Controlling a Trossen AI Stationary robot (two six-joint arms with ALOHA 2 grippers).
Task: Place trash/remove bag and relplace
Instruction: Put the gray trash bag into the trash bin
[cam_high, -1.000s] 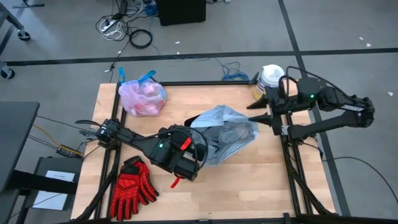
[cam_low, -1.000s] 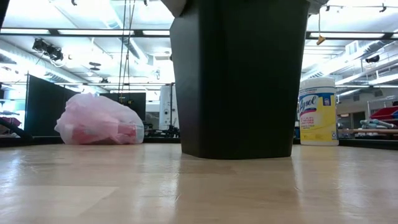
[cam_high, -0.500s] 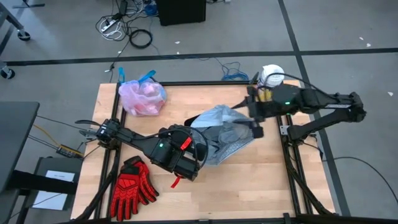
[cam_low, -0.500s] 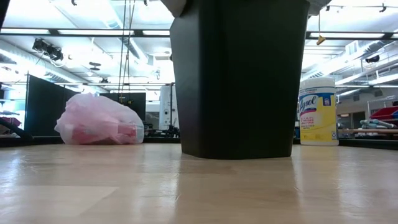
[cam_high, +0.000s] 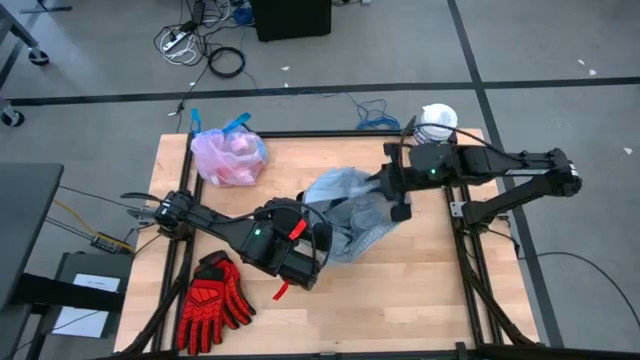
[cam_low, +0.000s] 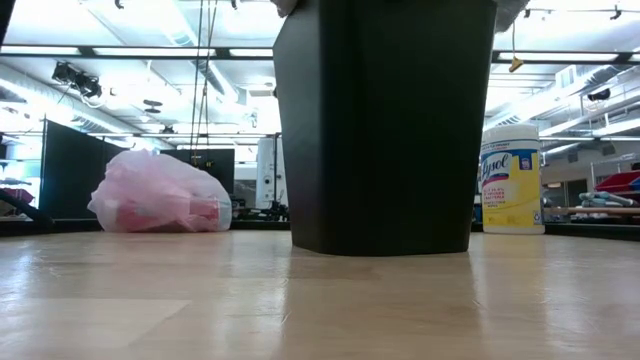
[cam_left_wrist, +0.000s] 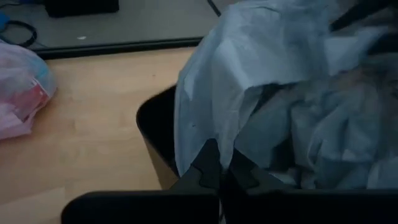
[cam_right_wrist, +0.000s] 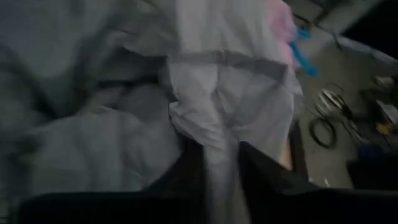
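A black bin (cam_low: 385, 120) stands mid-table with a grey-blue liner (cam_high: 350, 200) draped loosely over its top. My left gripper (cam_high: 322, 226) is at the bin's near-left rim (cam_left_wrist: 155, 124), shut on the liner. My right gripper (cam_high: 380, 190) comes in from the table's right and is closing on the liner's right side. The tied pink bag (cam_high: 230, 157), with red trash showing through it and blue ties, rests on its bottom at the table's far left (cam_low: 160, 192). My left gripper pinches a hanging fold of the liner (cam_left_wrist: 217, 134) between its two fingers, beside the bin's rim. The fingers slant down from the table's near-left. The liner rises slack above them and drapes over the bin. My right gripper has a bunched fold of the liner (cam_right_wrist: 219, 146) between its two fingers (cam_right_wrist: 186, 171). The fingers come from the table's right, slanting down. The plastic is gathered and wrinkled there, several layers, resting over the bin's top.
A yellow tub with a white lid (cam_high: 436, 122) stands at the table's far right corner (cam_low: 511, 180). Red gloves (cam_high: 213, 300) lie near the near-left edge. Bare wood (cam_high: 420, 290) spreads near and right of the bin.
My right gripper has gone toward the table's left and slightly down to the bin, rolled about its pointing line, and started to close on the liner's right side. The liner's right part has bunched in toward the bin. The bin and the pink bag have stayed put.
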